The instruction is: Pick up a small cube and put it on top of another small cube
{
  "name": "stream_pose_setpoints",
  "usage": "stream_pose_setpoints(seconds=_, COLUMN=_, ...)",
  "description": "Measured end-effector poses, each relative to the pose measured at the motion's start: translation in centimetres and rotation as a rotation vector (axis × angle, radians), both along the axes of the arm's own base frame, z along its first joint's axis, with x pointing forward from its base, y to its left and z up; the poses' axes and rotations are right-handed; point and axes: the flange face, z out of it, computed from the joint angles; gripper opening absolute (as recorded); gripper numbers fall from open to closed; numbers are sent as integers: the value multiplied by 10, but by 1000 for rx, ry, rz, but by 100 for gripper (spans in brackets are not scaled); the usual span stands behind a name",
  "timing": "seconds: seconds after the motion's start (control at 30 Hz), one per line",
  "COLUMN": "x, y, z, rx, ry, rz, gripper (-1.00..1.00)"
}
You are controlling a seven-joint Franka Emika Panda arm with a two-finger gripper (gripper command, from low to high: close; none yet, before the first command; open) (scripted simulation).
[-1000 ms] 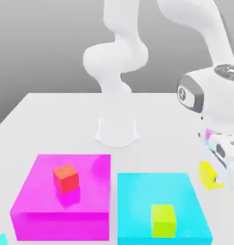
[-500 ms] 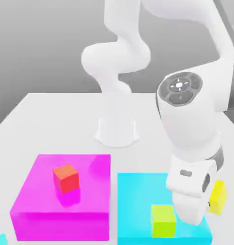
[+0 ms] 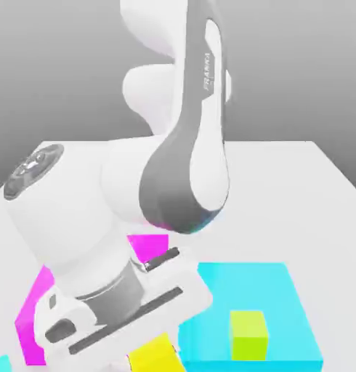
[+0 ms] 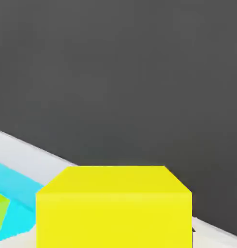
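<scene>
The gripper is clamped on the yellow cube, which sits right between its fingers. The lime cube rests on the cyan block beside the gripper, and the magenta block lies behind the hand.

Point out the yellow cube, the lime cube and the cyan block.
yellow cube (image 4: 114, 213), hand view: front face.
lime cube (image 3: 248, 336), exterior view: front face.
cyan block (image 3: 243, 287), exterior view: bare top surface.
</scene>
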Motion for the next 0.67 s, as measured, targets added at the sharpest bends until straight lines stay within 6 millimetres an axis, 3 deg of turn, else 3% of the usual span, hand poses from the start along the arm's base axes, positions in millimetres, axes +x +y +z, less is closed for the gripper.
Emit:
stream_pose_setpoints(seconds=0.2, x=-11, y=-79, z=7, rx=-141, ry=17, rz=-99, gripper=-100)
stream_pose_setpoints(seconds=0.37, x=-25, y=-141, z=27, rx=-269, ry=26, rz=-175, gripper=-100)
stream_pose_setpoints(seconds=0.4, x=-26, y=-150, z=25, rx=-288, ry=26, rz=-185, gripper=-100)
stream_pose_setpoints(seconds=0.47, x=-27, y=-156, z=-1, rx=-303, ry=26, rz=-192, gripper=-100)
stream_pose_setpoints(seconds=0.5, x=-28, y=-157, z=-18, rx=-305, ry=26, rz=-193, gripper=100)
stream_pose_setpoints(seconds=0.67, x=-28, y=-157, z=-18, rx=-305, ry=26, rz=-193, gripper=100)
